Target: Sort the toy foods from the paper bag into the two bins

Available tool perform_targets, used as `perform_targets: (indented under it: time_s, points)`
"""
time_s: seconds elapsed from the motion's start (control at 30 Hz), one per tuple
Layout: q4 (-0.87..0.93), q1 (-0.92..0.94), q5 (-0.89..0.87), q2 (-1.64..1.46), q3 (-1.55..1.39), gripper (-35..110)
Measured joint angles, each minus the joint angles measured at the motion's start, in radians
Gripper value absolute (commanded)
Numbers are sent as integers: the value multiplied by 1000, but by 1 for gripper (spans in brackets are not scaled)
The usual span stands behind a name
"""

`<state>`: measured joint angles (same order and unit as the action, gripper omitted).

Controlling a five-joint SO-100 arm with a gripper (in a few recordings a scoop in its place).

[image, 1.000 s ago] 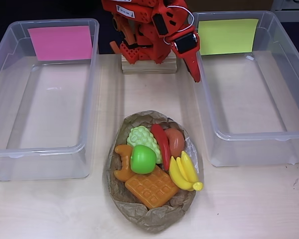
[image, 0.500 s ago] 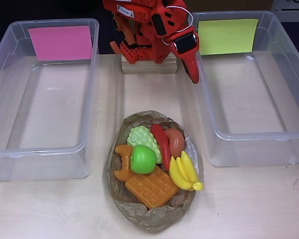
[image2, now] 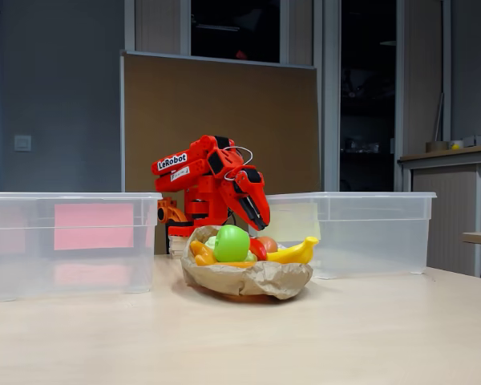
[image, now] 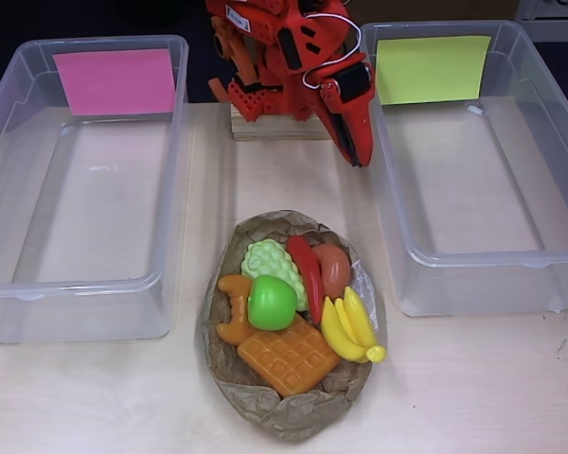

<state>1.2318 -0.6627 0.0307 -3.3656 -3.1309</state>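
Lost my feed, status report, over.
Red gripper shut, empty, above table behind crumpled brown paper bag. Plastic toy foods all in bag. Both clear plastic bins empty. Path unobstructed.

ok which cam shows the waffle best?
The overhead view: the orange waffle lies face-up on the paper bag, its grid fully visible. In the fixed view only a thin orange sliver shows below the green apple, behind the bag's rim.
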Motion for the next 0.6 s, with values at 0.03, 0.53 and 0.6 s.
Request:
perform_targets:
  time_s: [0.03, 0.53, 0.6]
  points:
    - [-2, 25, -3, 9, 0, 5]
    - [-31, 439, -3, 44, -5, 0]
    - [-31, 474, -3, 44, -5, 0]
